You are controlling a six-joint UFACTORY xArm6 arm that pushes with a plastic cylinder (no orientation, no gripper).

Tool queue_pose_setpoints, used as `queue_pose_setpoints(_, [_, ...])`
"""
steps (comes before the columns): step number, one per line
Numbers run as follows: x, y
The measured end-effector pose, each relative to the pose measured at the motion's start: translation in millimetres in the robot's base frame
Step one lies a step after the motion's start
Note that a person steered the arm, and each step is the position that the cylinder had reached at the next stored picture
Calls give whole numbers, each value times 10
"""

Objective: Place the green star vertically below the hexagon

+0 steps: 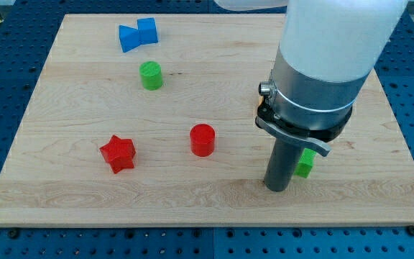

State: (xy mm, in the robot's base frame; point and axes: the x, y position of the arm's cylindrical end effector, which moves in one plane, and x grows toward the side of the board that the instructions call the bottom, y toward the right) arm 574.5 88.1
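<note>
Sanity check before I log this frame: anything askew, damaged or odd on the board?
Nothing damaged or spilled. One oddity: the green block is mostly hidden behind the rod, so its shape can't be confirmed. My tip sits just to its left, near the view's bottom. Red star, red cylinder, green cylinder and blue block sit normally.

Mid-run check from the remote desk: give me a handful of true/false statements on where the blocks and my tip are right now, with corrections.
1. My tip rests just to the view's left of a green block that the rod partly hides. True.
2. The red star lies at the view's right edge of the board. False: it is in the lower left part.
3. The red cylinder sits to the view's right of the red star. True.
4. The blue block is near the view's bottom. False: it is near the top, left of centre.
5. The green cylinder lies below the blue block in the view. True.
</note>
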Motion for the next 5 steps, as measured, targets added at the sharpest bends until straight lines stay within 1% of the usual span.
queue_pose_setpoints(4, [0, -155])
queue_pose_setpoints(5, [4, 172])
